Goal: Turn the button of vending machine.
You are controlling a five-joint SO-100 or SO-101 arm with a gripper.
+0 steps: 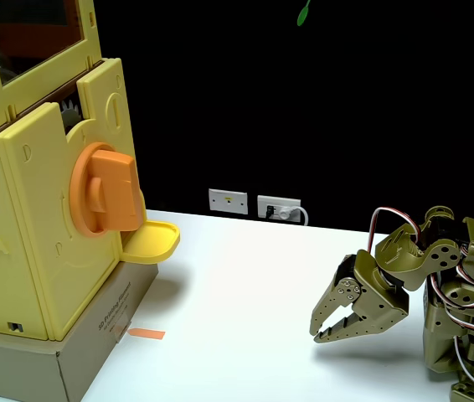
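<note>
Fixed view. The vending machine (36, 218), a big yellow box with a dark window panel up top, fills the left side of the picture and sits on a grey-beige cardboard base (69, 356) on the white table (245, 276). The arm (446, 293), olive green with looped wires, is folded low at the lower right. The button (107, 188), a large orange disc with a thick bar across its face, is mounted on the machine's right-hand side panel, facing out over the table toward the arm's half of the scene. The bar stands nearly upright, leaning a little. Just below it a small yellow tray (151, 241) juts from the machine. The gripper (319, 333) hangs close above the table, tips pointing left and slightly down, fingers nearly together with only a thin gap at the tips, holding nothing. A small orange tab (146, 333) lies flat on the table beside the base. Key relation: the button lies well apart from the gripper, to its left and clearly higher in this view, with bare table between. Judgement: the reach calls for travel leftward and a good lift, the fingers spread wider than the bar, and the wrist rolled so they straddle the bar's near-vertical long axis before any twist.
</note>
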